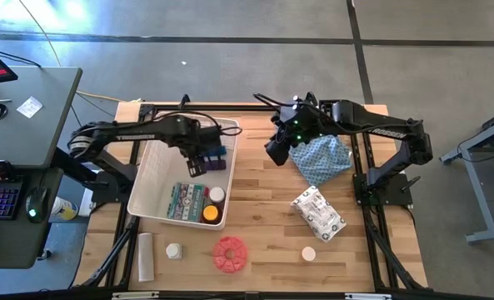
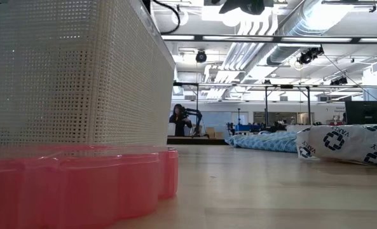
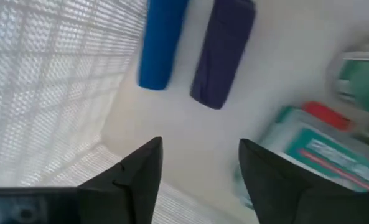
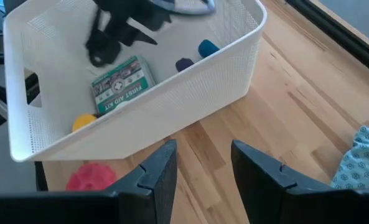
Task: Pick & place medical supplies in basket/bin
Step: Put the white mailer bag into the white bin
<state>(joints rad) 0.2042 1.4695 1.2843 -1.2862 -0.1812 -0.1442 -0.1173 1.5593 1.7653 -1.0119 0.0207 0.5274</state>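
The white lattice bin (image 1: pixel 147 179) stands at the table's left. On its floor lie a blue cylinder (image 3: pixel 162 43) and a purple cylinder (image 3: pixel 223 53) side by side, a green-white first-aid packet (image 1: pixel 186 200), an amber yellow-capped bottle (image 1: pixel 211 214) and a white-capped jar (image 1: pixel 217 194). My left gripper (image 3: pixel 200 146) hangs open over the bin, pointing down, with nothing between its fingers. My right gripper (image 4: pixel 204 149) stays open and empty above the table just right of the bin. A red disc (image 1: pixel 230 254) and a white printed packet (image 1: pixel 318 213) rest flat on the wood.
A blue patterned cloth (image 1: pixel 321 158) lies under the right arm. Near the front edge are a white cylinder (image 1: pixel 146 256), a small white-capped jar (image 1: pixel 174 251) and a white cap (image 1: pixel 308 253). Bare wood shows between the bin and the packet.
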